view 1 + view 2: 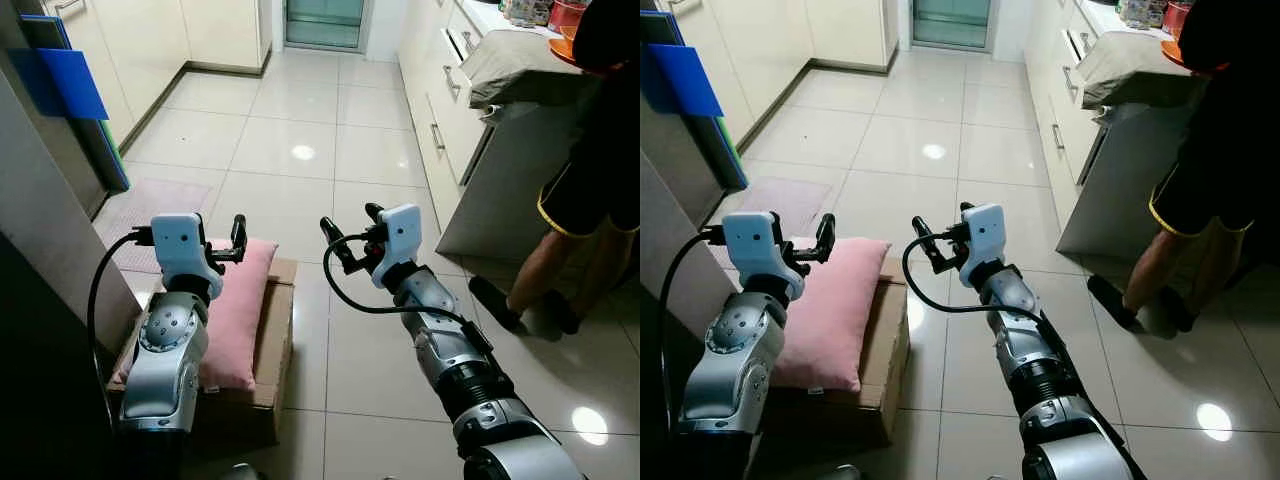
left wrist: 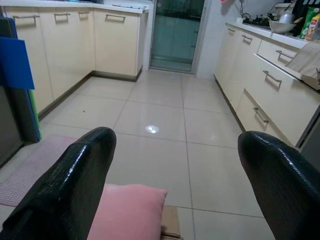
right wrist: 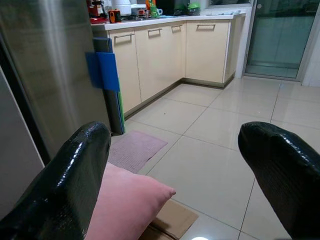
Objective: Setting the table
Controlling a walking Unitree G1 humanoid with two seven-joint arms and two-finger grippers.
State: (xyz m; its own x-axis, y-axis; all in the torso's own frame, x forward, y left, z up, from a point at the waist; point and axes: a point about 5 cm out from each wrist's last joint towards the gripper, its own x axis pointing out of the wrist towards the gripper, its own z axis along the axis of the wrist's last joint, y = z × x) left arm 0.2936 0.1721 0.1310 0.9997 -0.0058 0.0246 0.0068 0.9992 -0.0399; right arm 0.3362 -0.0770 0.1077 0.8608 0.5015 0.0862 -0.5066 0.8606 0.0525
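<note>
Both arms are up over a tiled kitchen floor [image 1: 290, 130]. The left gripper [image 1: 238, 238] hangs at nine o'clock above a pink cushion [image 1: 238, 310] lying on a cardboard box [image 1: 272, 350], its fingers [image 2: 75, 185] spread wide apart, holding nothing. The right gripper [image 1: 350, 235] sits dead centre over bare tile, fingers [image 3: 280, 165] parted too, empty. At two o'clock a person [image 1: 590, 170] stands by the counter [image 1: 520, 75]. Cabinets [image 1: 130, 40] run along at eleven o'clock. No tableware can be made out near either gripper.
</note>
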